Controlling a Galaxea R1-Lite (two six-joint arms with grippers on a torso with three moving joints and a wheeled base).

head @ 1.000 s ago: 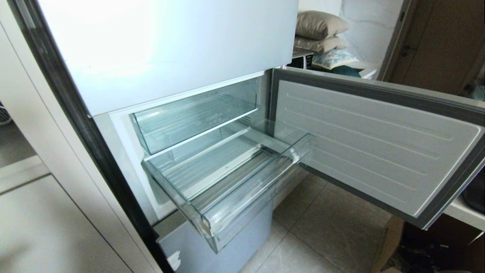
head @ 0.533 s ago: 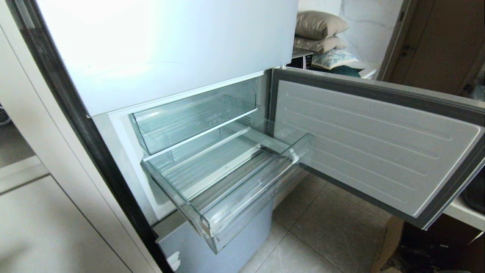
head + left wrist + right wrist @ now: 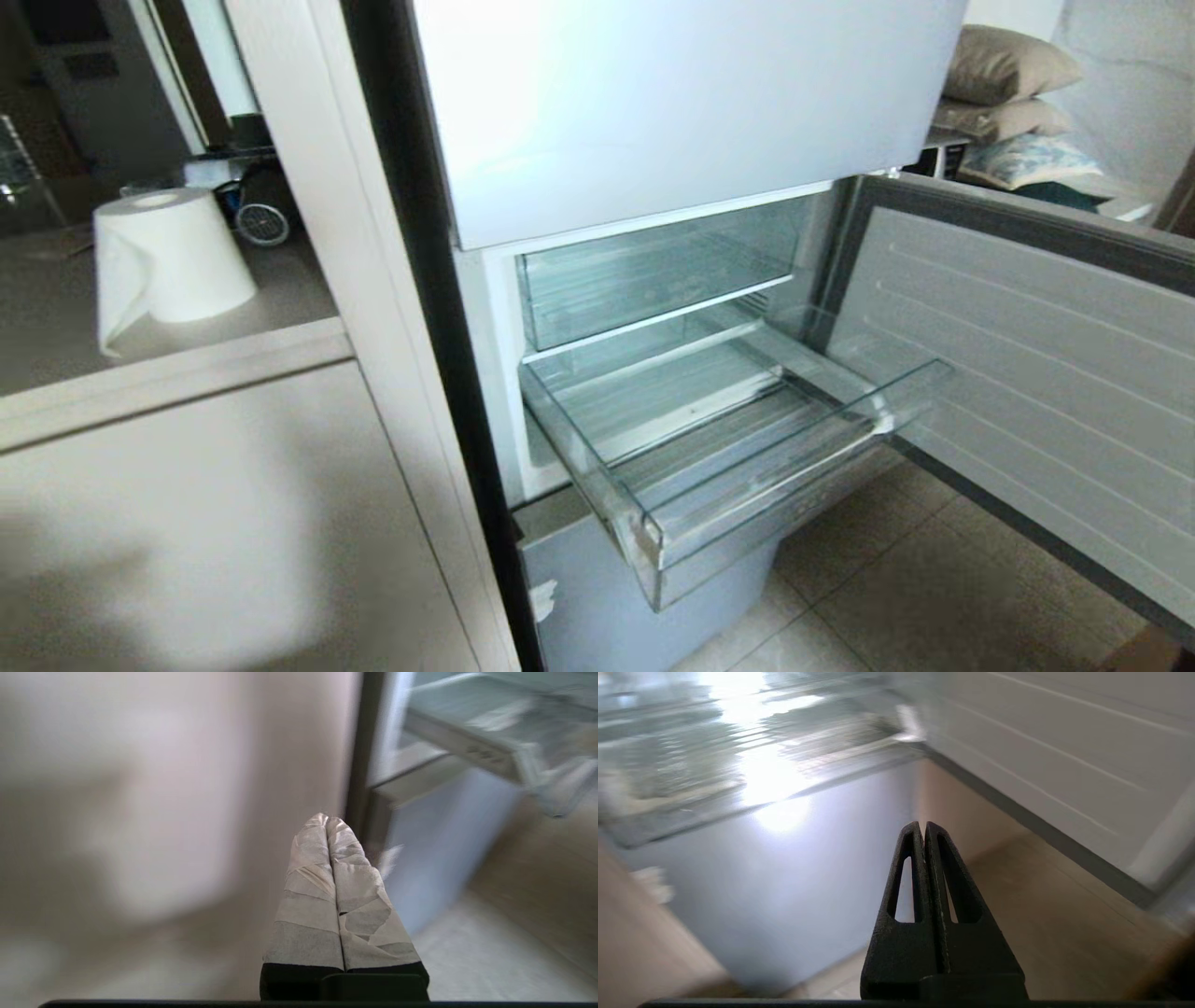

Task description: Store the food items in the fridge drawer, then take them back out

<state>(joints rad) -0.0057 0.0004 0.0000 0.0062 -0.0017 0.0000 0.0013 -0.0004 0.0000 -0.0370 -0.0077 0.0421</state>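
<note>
Drawer (image 3: 747, 467) of clear plastic stands pulled out from the fridge, below an upper clear bin (image 3: 653, 280); no food seen in it. From left: paper roll (image 3: 168, 257) on the counter (image 3: 177, 373), then fridge, then its open door (image 3: 1027, 373). Left hand (image 3: 326, 817) closed, taped fingers together, holding nothing, near the cabinet side. Right hand (image 3: 922, 824) closed, empty, low before the fridge's bottom panel.

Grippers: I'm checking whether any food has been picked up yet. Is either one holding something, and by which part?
Nothing is held. The left gripper and the right gripper both have jaws shut on nothing, and the fridge drawer is empty.
</note>
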